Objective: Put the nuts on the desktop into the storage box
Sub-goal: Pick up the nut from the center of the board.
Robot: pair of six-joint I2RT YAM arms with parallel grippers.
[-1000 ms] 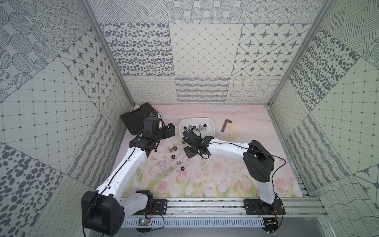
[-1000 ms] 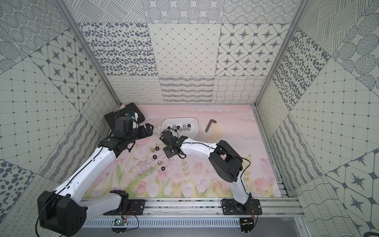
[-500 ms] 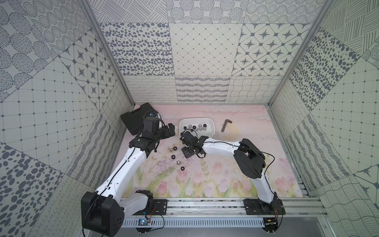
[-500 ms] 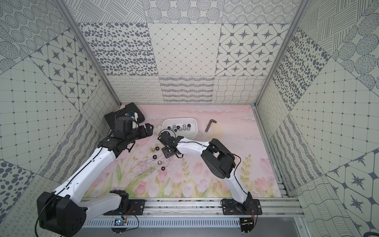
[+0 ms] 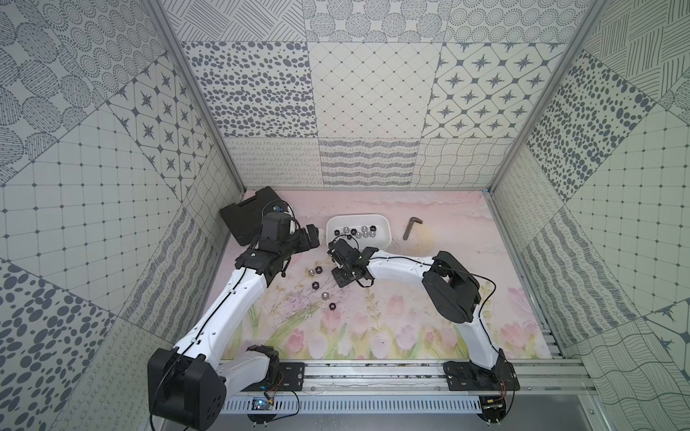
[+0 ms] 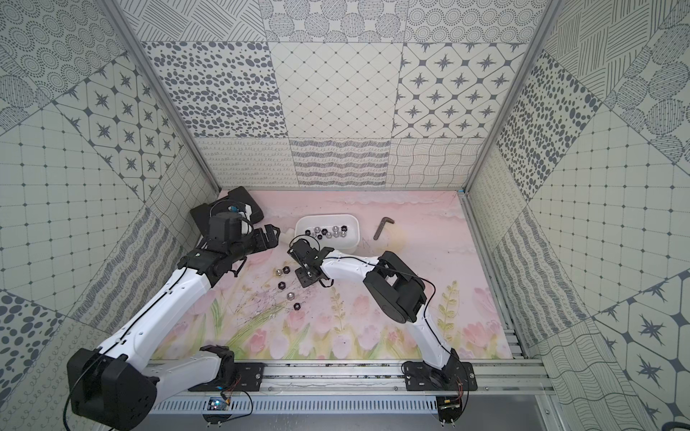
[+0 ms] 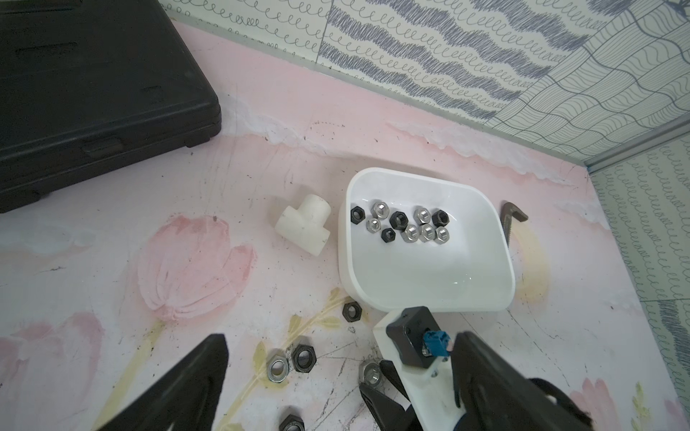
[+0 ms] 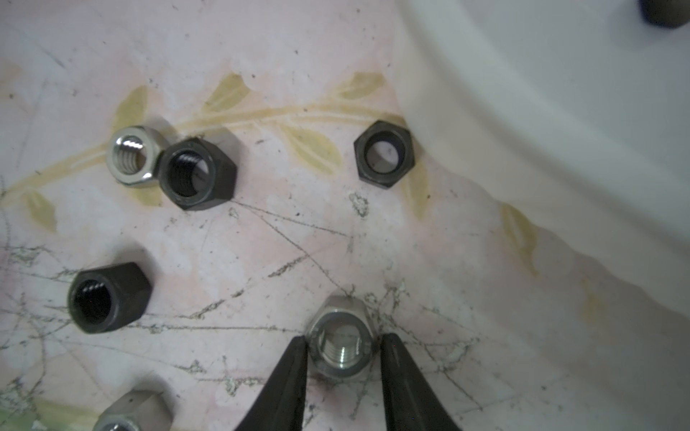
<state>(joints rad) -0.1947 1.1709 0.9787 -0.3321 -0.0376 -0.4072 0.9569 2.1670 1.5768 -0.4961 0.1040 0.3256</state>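
R gripper (image 8: pixel 343 337) pinches a silver nut (image 8: pixel 341 349): its 2 black fingers (image 8: pixel 295 373) press on the nut's 2 sides, hole facing up. That nut sits on the desk (image 8: pixel 261 242), near the box (image 8: pixel 560 112) but not touching it. In a top view the R gripper (image 5: pixel 338 266) is low, just in front of the box; I can't spot the pinched nut there. L gripper (image 7: pixel 340 337) is spread wide, fingers far apart, & hangs over the desk; in a top view the L gripper (image 5: pixel 311 237) is by the box's left side. More nuts (image 8: pixel 198 173) lie loose on the desk close by: a black one w/ a silver one (image 8: pixel 132 156) touching it, a black one (image 8: pixel 384 153) just beside the box wall, 1 black one (image 8: pixel 108 296) alone, & 1 silver one (image 8: pixel 130 414) partly out of view. Both top views show 5 loose nuts in a small group btw the 2 arms. Box is white & shiny inside, w/ approx 10 nuts in it, black & silver mixed, close together in its far half. T pipe (image 7: pixel 304 227) lies on the desk just beside the box, btw box & case (image 7: pixel 93 93). Case is black, flat on the desk in the far left corner. Key (image 5: pixel 410 227) lies on the desk on the box's right side, near but apart.
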